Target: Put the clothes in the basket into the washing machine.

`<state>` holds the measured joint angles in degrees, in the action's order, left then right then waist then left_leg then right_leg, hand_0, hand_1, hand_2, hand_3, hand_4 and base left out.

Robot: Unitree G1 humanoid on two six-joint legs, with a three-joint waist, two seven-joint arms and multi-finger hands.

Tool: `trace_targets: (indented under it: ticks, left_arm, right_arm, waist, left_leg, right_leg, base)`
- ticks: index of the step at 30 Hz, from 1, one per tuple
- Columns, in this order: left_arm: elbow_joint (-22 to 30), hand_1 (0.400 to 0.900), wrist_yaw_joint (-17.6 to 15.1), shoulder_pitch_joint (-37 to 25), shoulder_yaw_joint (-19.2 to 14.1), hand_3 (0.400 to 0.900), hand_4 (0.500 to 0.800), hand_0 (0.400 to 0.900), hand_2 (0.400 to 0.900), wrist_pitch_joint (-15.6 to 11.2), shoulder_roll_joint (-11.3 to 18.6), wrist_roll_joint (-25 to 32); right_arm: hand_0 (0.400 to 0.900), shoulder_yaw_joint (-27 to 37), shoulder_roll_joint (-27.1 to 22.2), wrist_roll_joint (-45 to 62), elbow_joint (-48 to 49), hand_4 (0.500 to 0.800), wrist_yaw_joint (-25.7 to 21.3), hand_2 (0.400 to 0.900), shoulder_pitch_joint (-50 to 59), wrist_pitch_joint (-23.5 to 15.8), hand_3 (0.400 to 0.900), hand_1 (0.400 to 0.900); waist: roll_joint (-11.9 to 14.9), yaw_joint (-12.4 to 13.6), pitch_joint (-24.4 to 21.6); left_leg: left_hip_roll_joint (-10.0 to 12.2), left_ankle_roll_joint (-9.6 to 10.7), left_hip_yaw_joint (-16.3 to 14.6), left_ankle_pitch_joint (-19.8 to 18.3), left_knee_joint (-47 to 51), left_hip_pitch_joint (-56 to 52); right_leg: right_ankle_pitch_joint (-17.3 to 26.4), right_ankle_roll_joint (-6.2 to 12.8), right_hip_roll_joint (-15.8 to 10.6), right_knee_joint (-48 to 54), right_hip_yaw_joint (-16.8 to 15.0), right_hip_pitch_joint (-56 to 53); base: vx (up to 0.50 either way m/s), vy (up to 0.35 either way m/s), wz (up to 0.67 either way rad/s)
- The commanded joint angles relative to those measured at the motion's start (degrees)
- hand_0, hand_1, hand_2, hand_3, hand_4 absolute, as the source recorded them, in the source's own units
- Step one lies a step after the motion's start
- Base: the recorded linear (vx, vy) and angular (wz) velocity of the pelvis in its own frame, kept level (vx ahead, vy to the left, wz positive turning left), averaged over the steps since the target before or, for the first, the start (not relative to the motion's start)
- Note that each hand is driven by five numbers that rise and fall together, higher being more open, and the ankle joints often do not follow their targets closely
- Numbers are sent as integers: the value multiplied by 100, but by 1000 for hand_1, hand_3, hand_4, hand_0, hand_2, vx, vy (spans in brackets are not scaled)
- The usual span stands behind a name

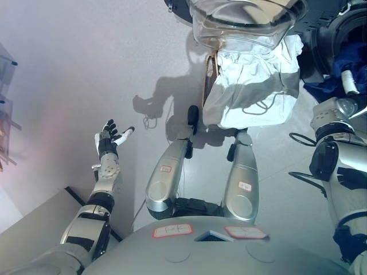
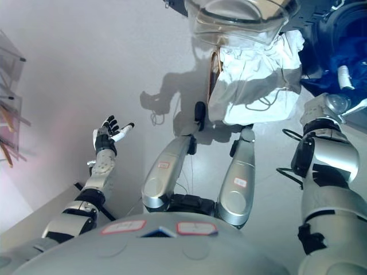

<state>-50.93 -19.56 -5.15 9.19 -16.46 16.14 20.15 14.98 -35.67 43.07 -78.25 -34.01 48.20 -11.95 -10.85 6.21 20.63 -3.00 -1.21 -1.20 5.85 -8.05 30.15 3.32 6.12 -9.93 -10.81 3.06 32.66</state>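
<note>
While right hand reaches into washing machine drum with blue garment, fingers hidden; white clothes in basket lie left of it; left hand spread, far left.

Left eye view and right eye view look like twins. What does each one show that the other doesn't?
Only the left eye view: a bit more of the washing machine's dark ring. Only the right eye view: more of the clear rack at the left edge. Both: the open left hand, white clothes over the basket, the clear door, and blue cloth by the right hand.
</note>
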Motion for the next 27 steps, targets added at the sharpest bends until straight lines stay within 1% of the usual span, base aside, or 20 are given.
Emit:
trace_targets:
  ticks: [1, 2, 5, 6, 8, 9, 10, 11, 12, 13, 16, 17, 18, 20, 21, 24, 25, 27]
  left_arm:
    - [-104, 900, -201, 312, -26, 900, 800, 900, 900, -256, 181, 207]
    - [-66, 900, -156, 330, -22, 900, 800, 900, 900, -255, 190, 254]
    - [-83, 900, -147, 355, -6, 900, 800, 900, 900, -247, 184, 321]
    - [-88, 900, -137, 339, 4, 900, 800, 900, 900, -249, 181, 326]
    - [-76, 900, -118, 334, -19, 900, 800, 900, 900, -266, 169, 380]
    - [-85, 900, -119, 331, -33, 900, 800, 900, 900, -281, 159, 389]
    - [-83, 900, -126, 330, -47, 900, 800, 900, 900, -292, 143, 385]
    - [-71, 900, -132, 349, -71, 900, 800, 900, 900, -309, 115, 359]
    - [-76, 900, -147, 345, -72, 900, 800, 900, 900, -322, 90, 354]
    - [-78, 900, -149, 344, -74, 900, 800, 900, 900, -323, 84, 353]
    - [-141, 900, -161, 315, -12, 900, 800, 900, 900, -322, 58, 320]
    - [-152, 900, -149, 306, 4, 900, 800, 900, 900, -327, 51, 325]
    - [-157, 900, -126, 317, 16, 900, 800, 900, 900, -345, 30, 355]
    - [-110, 900, -66, 318, 31, 900, 800, 900, 900, -366, -6, 402]
    - [-70, 900, -28, 343, 47, 900, 800, 900, 900, -372, -18, 424]
    - [0, 900, 23, 374, 84, 900, 800, 900, 900, -375, -34, 434]
    - [4, 900, 22, 386, 92, 900, 800, 900, 900, -372, -26, 432]
    - [-2, 900, 79, 397, 119, 900, 800, 900, 900, -344, -61, 426]
  right_arm:
    - [400, -253, -1066, 703, 314, 500, -63, 400, 569, -814, 400, 400]
    - [400, -330, -1203, 830, 385, 500, 45, 400, 772, -866, 400, 400]
    - [400, -654, -1595, 826, 463, 500, -28, 400, 1362, -928, 400, 400]
    - [400, -819, -1760, 811, 458, 500, 5, 400, 1592, -897, 400, 400]
    - [400, -1172, -2002, 779, 614, 500, 50, 400, 2000, -938, 400, 400]
    - [545, -1354, -2110, 674, 738, 587, 6, 545, 2181, -995, 545, 545]
    - [631, -1521, -2169, 584, 1010, 639, -8, 631, 2320, -1123, 631, 631]
    - [757, -1568, -2231, 411, 1110, 714, -105, 757, 2331, -1137, 757, 757]
    - [900, -1605, -2231, 240, 1259, 800, -242, 900, 2347, -1225, 900, 900]
    - [900, -1605, -2219, 213, 1283, 800, -275, 900, 2343, -1222, 900, 900]
    - [900, -1663, -2137, 352, 1071, 800, 3, 900, 2370, -1106, 900, 900]
    - [900, -1698, -2122, 355, 951, 800, 89, 900, 2404, -1023, 900, 900]
    - [900, -1709, -2111, 418, 864, 800, 149, 900, 2458, -1000, 900, 900]
    - [900, -1677, -2066, 486, 656, 800, 305, 900, 2410, -906, 900, 900]
    - [900, -1638, -2054, 503, 553, 800, 365, 900, 2347, -852, 900, 900]
    - [900, -1550, -1962, 511, 413, 800, 461, 900, 2186, -770, 900, 900]
    - [900, -1535, -1964, 512, 412, 800, 469, 900, 2164, -766, 900, 900]
    - [900, -1457, -1879, 459, 216, 800, 569, 900, 1982, -641, 900, 900]
  waist:
    - [-417, 71, -309]
    - [-464, 96, -315]
    - [-523, 165, -348]
    - [-534, 198, -362]
    - [-535, 254, -390]
    - [-536, 269, -406]
    - [-554, 265, -405]
    - [-578, 251, -416]
    - [-585, 246, -432]
    - [-589, 241, -433]
    - [-624, 251, -494]
    - [-636, 269, -507]
    - [-635, 272, -529]
    - [-660, 279, -550]
    - [-668, 277, -564]
    - [-711, 270, -554]
    - [-700, 269, -555]
    - [-722, 289, -555]
  left_leg:
    - [-64, 460, 309, 162, 388, 20]
    - [-56, 482, 323, 219, 483, 10]
    - [-24, 543, 369, 402, 801, -27]
    - [-14, 570, 390, 472, 908, -24]
    - [-8, 648, 508, 613, 1134, -5]
    - [-9, 698, 574, 677, 1220, 5]
    - [0, 743, 624, 703, 1237, 38]
    - [-10, 768, 666, 709, 1245, 64]
    - [-22, 780, 716, 721, 1239, 68]
    - [-22, 781, 718, 722, 1239, 71]
    - [-52, 748, 720, 689, 1217, 4]
    - [-60, 740, 720, 716, 1214, 14]
    - [-72, 729, 709, 666, 1217, -23]
    - [-59, 710, 679, 678, 1203, -40]
    - [-64, 700, 666, 632, 1209, -104]
    - [-62, 666, 602, 632, 1154, -106]
    - [-70, 664, 604, 593, 1156, -144]
    - [-72, 630, 554, 589, 1084, -144]
  right_leg:
    - [-337, -15, 228, -340, 287, 47]
    - [-342, -24, 227, -347, 295, 85]
    - [-354, -36, 240, -364, 295, 196]
    - [-357, -43, 230, -357, 295, 250]
    - [-343, -54, 230, -329, 275, 371]
    - [-336, -61, 242, -326, 264, 423]
    - [-319, -59, 232, -360, 264, 521]
    - [-323, -52, 230, -383, 257, 564]
    - [-329, -54, 247, -399, 236, 578]
    - [-331, -55, 247, -403, 238, 581]
    - [-367, -61, 302, -434, 213, 509]
    - [-303, -69, 321, -414, 207, 518]
    - [-354, -67, 311, -422, 191, 494]
    - [-280, -67, 318, -396, 170, 490]
    - [-342, -62, 303, -417, 165, 432]
    - [-276, -63, 297, -376, 156, 375]
    - [-329, -58, 289, -385, 154, 342]
    - [-250, -63, 291, -326, 157, 282]
  base:
    - [34, -19, 8]
    - [33, -17, 7]
    - [20, -13, 2]
    - [14, -28, 4]
    - [13, -35, 6]
    - [7, -44, 11]
    - [2, -32, 14]
    - [12, -23, 13]
    - [16, -9, 8]
    - [44, -19, 0]
    - [37, -2, -14]
    - [19, 30, -15]
    - [-14, 38, -13]
    - [-1, 28, -7]
    - [4, 23, -4]
    - [-27, 17, -2]
    - [-39, 34, -7]
    - [-58, 36, -9]
